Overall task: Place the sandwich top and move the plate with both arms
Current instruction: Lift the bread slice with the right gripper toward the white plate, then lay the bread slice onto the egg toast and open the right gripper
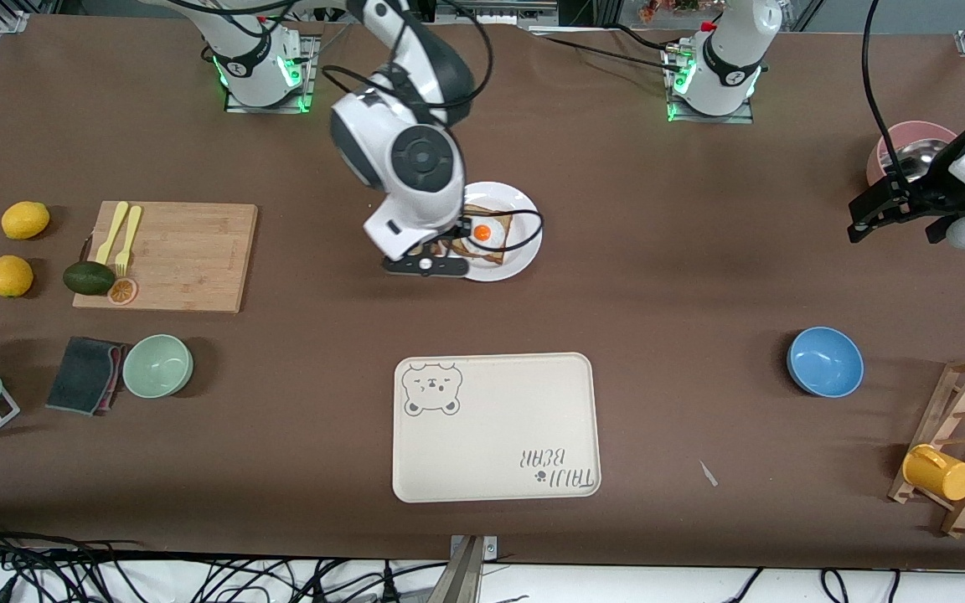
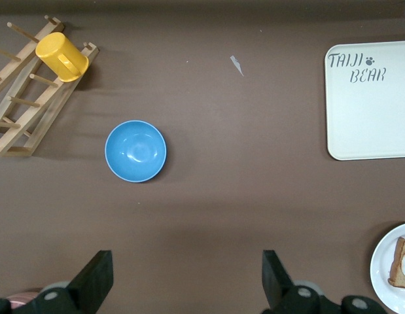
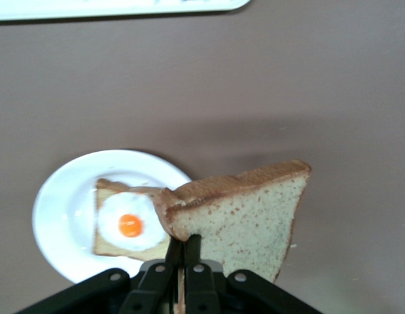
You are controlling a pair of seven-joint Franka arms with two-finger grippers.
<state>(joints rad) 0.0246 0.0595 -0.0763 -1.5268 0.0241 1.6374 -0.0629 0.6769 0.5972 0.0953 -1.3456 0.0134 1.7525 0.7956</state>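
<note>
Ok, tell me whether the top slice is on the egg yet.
Not yet. The right gripper is shut on the top slice, holding it in the air above the plate, beside the egg.

We see the sandwich top [image 3: 245, 216], a plain slice of light brown bread with a darker crust and speckled crumb, held on edge in the air, pinched at its lower rim by the closed right hand [image 3: 184, 261]. It hangs over the rim of the plate [image 3: 61, 203], tilted, one corner overlapping the plate's edge. The plate is round, white and glossy, and lies flat on the brown worktop [image 1: 658, 276], midway between the two arms' bases. On the plate we see a bread slice bearing a fried egg [image 3: 129, 226], its orange yolk facing up.
</note>
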